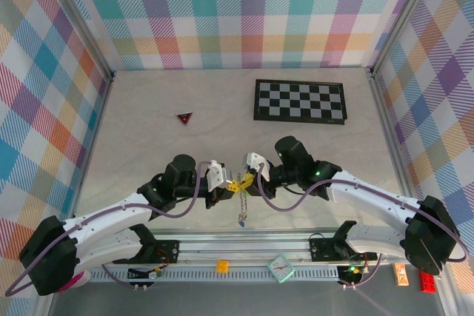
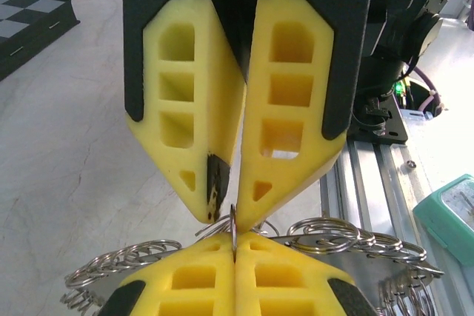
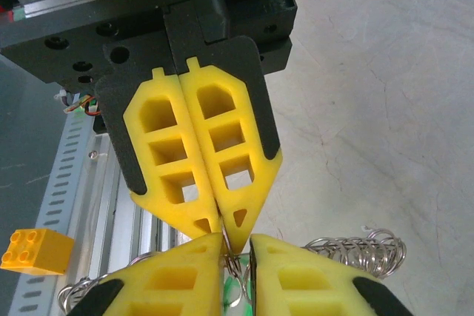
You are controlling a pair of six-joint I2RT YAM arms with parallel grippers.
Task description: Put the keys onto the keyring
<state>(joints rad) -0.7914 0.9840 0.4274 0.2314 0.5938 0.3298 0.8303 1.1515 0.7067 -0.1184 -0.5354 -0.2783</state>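
Over the table's near edge my two grippers meet tip to tip. My left gripper (image 1: 232, 185) (image 2: 235, 246) is shut on the keyring (image 2: 234, 229), a thin metal loop standing edge-on between its yellow pads. My right gripper (image 1: 245, 178) (image 3: 237, 246) faces it with its jaws a narrow gap apart. The keyring's wire and the mint-green key (image 3: 248, 300) sit in that gap. A short silvery chain (image 1: 241, 205) hangs straight down from the meeting point, with a small bluish piece (image 1: 242, 220) at its lower end. Whether the green key is on the loop is hidden by the pads.
A checkerboard (image 1: 300, 101) lies at the back right and a dark red triangle (image 1: 184, 117) at the back left. On the metal rail (image 1: 244, 246) below the grippers are a yellow brick (image 1: 222, 266) and a teal clock (image 1: 281, 268). Plaid walls close in three sides.
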